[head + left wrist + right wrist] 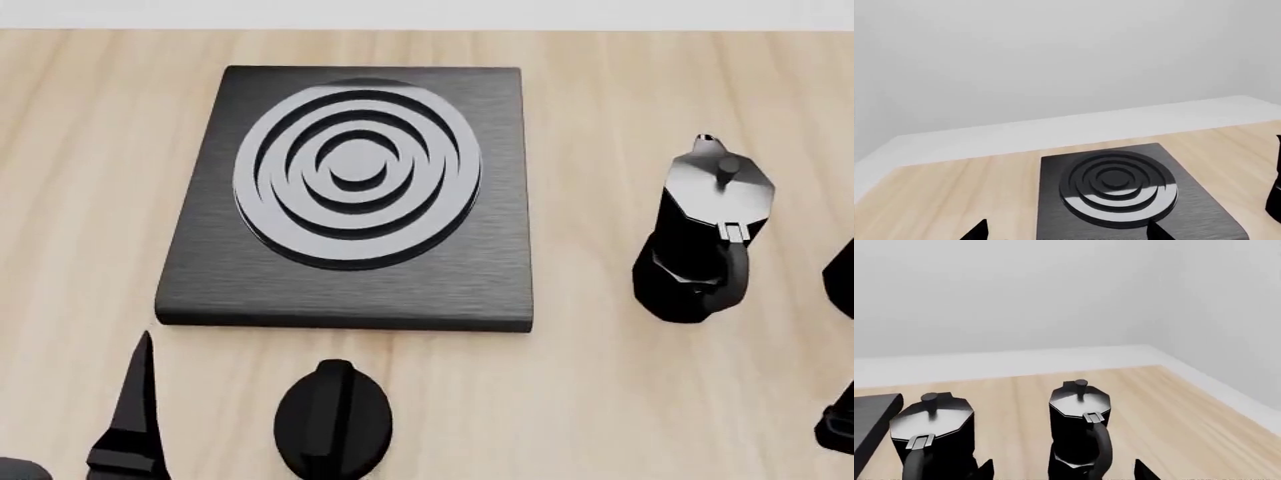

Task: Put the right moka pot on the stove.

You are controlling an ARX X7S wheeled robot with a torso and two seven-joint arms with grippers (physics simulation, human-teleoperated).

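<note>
Two identical glossy black moka pots stand on the wooden counter to the right of the stove (347,190). The right moka pot (1079,432) stands upright with its handle toward the camera. In the head view only a sliver of the right moka pot (845,275) shows at the right edge. My right gripper (1064,471) is open, its two fingertips either side of this pot's base and a little short of it. My left gripper (1067,232) is open and empty, near the front edge of the stove (1134,200).
The other moka pot (701,240) stands between the stove and the right pot, close beside the right pot (931,435). A small round black knob (334,420) lies in front of the stove. A white wall borders the counter's far side and right side.
</note>
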